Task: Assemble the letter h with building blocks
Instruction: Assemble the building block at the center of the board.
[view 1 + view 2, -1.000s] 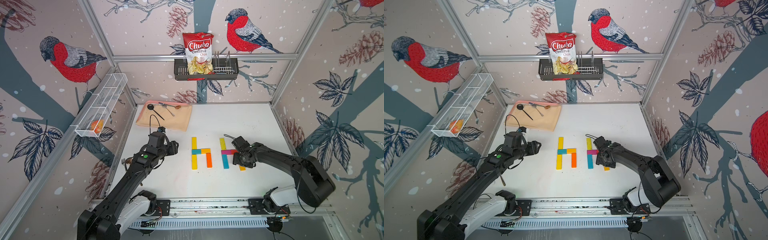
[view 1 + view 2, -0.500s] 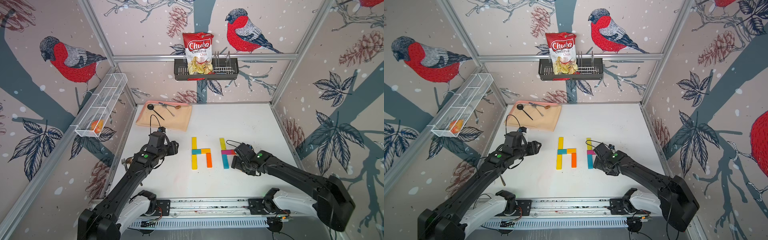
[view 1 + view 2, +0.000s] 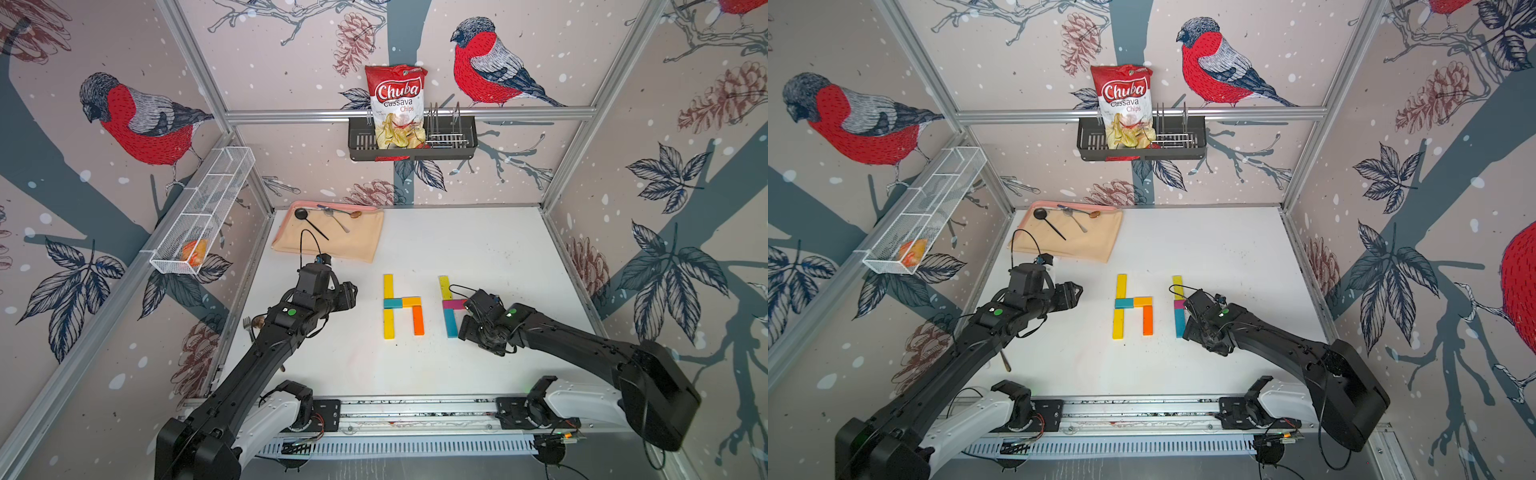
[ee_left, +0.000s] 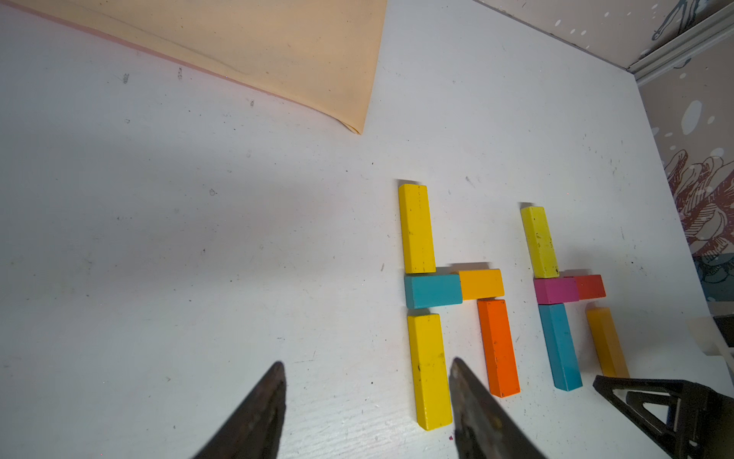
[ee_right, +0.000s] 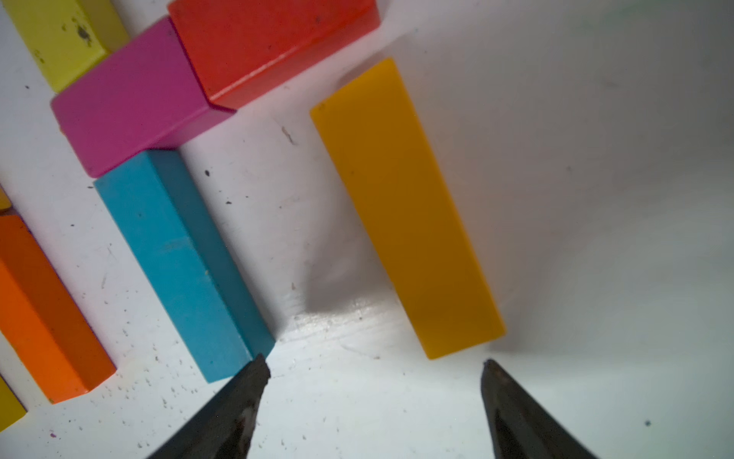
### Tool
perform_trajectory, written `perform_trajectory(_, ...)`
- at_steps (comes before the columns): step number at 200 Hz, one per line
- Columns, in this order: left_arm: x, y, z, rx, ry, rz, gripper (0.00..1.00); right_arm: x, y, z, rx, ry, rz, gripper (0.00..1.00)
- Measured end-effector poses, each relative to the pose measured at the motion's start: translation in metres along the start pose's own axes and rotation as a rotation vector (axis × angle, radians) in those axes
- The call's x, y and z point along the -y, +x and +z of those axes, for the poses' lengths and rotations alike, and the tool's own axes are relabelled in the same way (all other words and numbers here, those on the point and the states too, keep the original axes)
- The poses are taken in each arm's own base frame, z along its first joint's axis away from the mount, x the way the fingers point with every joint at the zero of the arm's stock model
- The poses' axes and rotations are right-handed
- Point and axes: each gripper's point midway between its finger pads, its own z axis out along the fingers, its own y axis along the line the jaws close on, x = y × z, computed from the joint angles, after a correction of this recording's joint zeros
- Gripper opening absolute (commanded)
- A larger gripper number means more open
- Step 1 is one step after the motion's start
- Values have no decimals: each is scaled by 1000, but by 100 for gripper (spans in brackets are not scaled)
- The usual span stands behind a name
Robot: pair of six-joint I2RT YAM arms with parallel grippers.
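Observation:
Two letter shapes of building blocks lie flat mid-table. The left one has two yellow blocks (image 3: 388,286), a teal one (image 3: 392,303), an amber one and an orange leg (image 3: 418,320). The right one has a yellow block (image 3: 445,287), magenta (image 5: 131,103), red (image 5: 270,43), teal (image 5: 178,258) and an amber leg (image 5: 405,206), slightly tilted, with a small gap below the red block. My right gripper (image 5: 374,361) stands open just short of the near ends of the teal and amber blocks, holding nothing. It hides the amber leg in both top views. My left gripper (image 4: 367,362) hangs open left of the left shape.
A peach cloth (image 3: 332,237) with spoons lies at the back left. A chips bag (image 3: 397,108) stands in a black rack on the back wall, and a wire basket (image 3: 199,208) hangs on the left wall. A fork (image 3: 249,326) lies by the left table edge.
My right gripper has widened and drawn back toward the front edge, leaving the amber leg on the table. The left arm has not moved.

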Motion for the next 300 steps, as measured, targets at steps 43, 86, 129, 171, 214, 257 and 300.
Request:
perform_trajectory(43,0,0,0,0,0,0,64,-1,-6,1,9,-10,15,85)
perform_trajectory(86,0,0,0,0,0,0,64,-1,-10,1,14,-17,16,85)
perform_trajectory(129,0,0,0,1,0,0,64,-3,-11,4,11,-17,17,85)
perform_trajectory(171,0,0,0,1,0,0,64,-9,-16,-3,22,-28,17,85)
perform_trajectory(214,0,0,0,2,1,0,64,-6,-33,-23,84,-11,8,85)
perform_trajectory(257,0,0,0,2,1,1,64,11,-44,-11,59,86,-38,84)
perform_trajectory(300,0,0,0,2,1,1,64,10,-52,7,30,121,-100,77)
